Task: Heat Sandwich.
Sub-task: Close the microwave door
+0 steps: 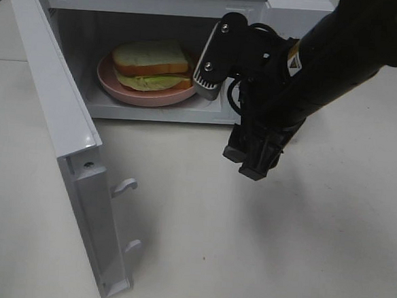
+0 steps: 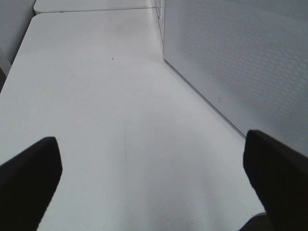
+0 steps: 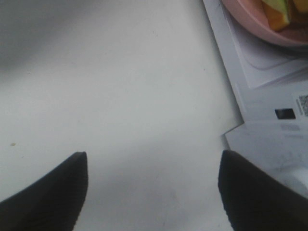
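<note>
The sandwich [image 1: 153,64], white bread with green lettuce, lies on a round pink plate [image 1: 121,89] inside the open white microwave [image 1: 161,3]. My right gripper [image 1: 246,162] hangs in front of the oven's opening, just above the table, open and empty. In the right wrist view its gripper [image 3: 153,163] frames bare table, with the plate [image 3: 260,24] and a corner of the sandwich [image 3: 276,14] at the edge. The left gripper [image 2: 151,144] is open and empty above the table, beside the microwave's outer wall [image 2: 240,57].
The microwave door [image 1: 57,119] swings out wide toward the front left, with two white latch hooks [image 1: 124,185] on its inner edge. The white table [image 1: 246,248] stretches in front of the oven. The right arm [image 1: 341,57] crosses the oven's right side.
</note>
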You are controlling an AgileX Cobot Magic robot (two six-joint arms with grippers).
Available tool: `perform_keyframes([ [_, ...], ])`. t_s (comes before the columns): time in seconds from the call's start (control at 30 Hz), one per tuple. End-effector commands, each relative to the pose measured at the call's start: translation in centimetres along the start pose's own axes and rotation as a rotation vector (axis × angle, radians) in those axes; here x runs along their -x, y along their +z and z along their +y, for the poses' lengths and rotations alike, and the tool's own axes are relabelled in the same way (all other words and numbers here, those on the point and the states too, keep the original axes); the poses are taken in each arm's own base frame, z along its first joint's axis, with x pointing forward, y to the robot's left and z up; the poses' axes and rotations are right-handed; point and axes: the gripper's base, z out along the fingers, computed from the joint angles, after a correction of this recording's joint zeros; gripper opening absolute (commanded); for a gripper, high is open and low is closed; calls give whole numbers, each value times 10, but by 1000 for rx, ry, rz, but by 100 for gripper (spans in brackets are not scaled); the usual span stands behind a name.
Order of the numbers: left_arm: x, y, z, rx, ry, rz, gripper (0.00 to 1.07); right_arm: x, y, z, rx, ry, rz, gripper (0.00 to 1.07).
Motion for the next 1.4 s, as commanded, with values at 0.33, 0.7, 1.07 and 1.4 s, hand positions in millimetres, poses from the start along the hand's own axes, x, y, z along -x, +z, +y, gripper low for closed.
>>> perform_keyframes([
  [0.33, -2, -3, -1, -4, 2, -27, 98, -33, -43, 19, 2, 346, 38, 73],
  [0.7, -2, -3, -1, -4, 2, -27, 98, -64, -83, 36, 5, 432, 90, 73],
  [1.07, -2, -3, -1, -4, 2, -27, 98, -80, -102, 44, 27, 465, 181, 73],
  [1.4, -2, -3, -1, -4, 2, -27, 98, -100, -120, 56, 35, 514, 236, 73],
])
